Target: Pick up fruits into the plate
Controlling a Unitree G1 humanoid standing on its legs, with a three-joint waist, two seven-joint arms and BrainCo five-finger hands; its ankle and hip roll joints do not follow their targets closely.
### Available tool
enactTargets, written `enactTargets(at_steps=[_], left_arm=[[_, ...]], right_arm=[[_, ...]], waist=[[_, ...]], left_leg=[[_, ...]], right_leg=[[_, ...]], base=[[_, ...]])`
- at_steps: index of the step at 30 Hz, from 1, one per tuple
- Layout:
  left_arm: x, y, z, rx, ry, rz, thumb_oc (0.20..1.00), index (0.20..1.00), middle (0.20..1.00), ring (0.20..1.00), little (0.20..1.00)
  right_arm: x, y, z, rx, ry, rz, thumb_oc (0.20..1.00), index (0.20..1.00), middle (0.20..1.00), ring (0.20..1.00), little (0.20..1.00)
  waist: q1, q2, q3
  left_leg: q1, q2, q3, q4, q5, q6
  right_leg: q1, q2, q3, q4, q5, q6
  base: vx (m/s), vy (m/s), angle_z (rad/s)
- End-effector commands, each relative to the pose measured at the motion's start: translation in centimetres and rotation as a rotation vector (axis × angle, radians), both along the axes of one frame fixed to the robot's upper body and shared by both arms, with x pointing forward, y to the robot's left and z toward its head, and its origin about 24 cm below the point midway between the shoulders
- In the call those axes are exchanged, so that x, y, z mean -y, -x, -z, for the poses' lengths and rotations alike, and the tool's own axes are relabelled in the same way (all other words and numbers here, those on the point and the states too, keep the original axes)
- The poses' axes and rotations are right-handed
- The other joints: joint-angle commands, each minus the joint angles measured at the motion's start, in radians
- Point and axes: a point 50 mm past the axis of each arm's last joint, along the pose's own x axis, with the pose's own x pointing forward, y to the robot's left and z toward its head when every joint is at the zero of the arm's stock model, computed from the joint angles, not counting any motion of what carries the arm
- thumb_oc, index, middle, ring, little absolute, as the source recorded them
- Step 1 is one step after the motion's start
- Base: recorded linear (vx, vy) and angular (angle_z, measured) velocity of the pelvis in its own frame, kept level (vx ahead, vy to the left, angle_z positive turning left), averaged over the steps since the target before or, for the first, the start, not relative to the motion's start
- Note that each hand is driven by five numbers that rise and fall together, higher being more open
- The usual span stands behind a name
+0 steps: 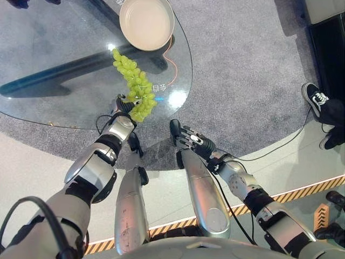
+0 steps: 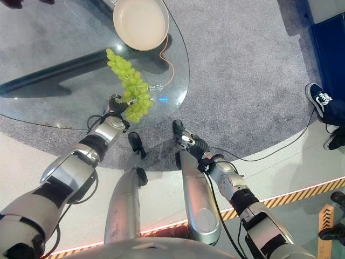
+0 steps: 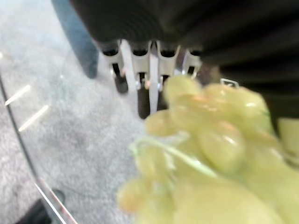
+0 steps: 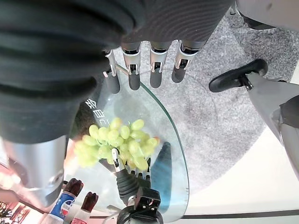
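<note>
left hand at the near edge of the glass table, fingers opening at the near end of the grape bunch. in the left wrist view, silver fingers hang straight beside blurred green grapes pressed close against the palm side. right hand held low off the table, over the grey carpet just past the table's near rim, fingers relaxed and holding nothing; in the right wrist view, dark-tipped fingers point down in a loose row. grape bunch stretched from the left hand away toward the far side, its far tip near the plate but not touching it. cream plate further back on the glass, close to the table's right edge. beyond, at the far right of the carpet, a person's dark shoe.
</note>
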Motion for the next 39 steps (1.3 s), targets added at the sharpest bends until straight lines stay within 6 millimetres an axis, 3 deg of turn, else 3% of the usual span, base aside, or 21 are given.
enactTargets(at_steps=[1, 17, 24, 39], left_arm=[[0.7, 0.3, 0.7, 0.013, 0.067, 0.006, 1.0, 1.0, 1.0, 1.0, 1.0], [2.0, 0.5, 1.3, -0.041, 0.048, 0.033, 1.0, 1.0, 1.0, 1.0, 1.0], [1.1, 0.4, 0.8, -0.06, -0.147, -0.015, 1.0, 1.0, 1.0, 1.0, 1.0], [-1.1, 0.3, 0.2, -0.084, -0.282, -0.088, 1.0, 1.0, 1.0, 1.0, 1.0]], right_arm=[[-0.1, 1.3, 0.0, 0.014, -0.044, -0.001, 1.0, 1.0, 1.0, 1.0, 1.0], [-0.5, 1.2, 0.0, 0.0, -0.052, 0.007, 1.0, 1.0, 1.0, 1.0, 1.0], [-0.7, 1.1, -0.3, 0.004, -0.066, -0.001, 1.0, 1.0, 1.0, 1.0, 1.0], [-0.4, 1.6, 0.0, 0.022, -0.091, -0.012, 1.0, 1.0, 1.0, 1.0, 1.0]], waist=[[-0.016, 0.028, 0.006], [-0.019, 0.017, 0.006], [-0.033, -0.001, 0.006], [-0.05, -0.02, 0.006]], left_leg=[[0.015, -0.03, 0.016, 0.071, -0.119, 0.012], [0.034, -0.027, 0.025, 0.069, -0.125, 0.019], [-0.007, -0.024, 0.032, 0.099, -0.126, 0.017], [-0.09, -0.016, 0.039, 0.13, -0.123, 0.014]], right_leg=[[0.073, 0.048, -0.04, -0.069, -0.052, 0.017], [0.09, 0.054, -0.04, -0.074, -0.048, 0.02], [0.055, 0.058, -0.036, -0.059, -0.045, 0.02], [-0.025, 0.06, -0.029, -0.046, -0.037, 0.018]], base=[[0.01, 0.026, 0.04], [0.0, -0.005, 0.0], [-0.01, -0.015, -0.01], [0.0, -0.007, -0.01]])
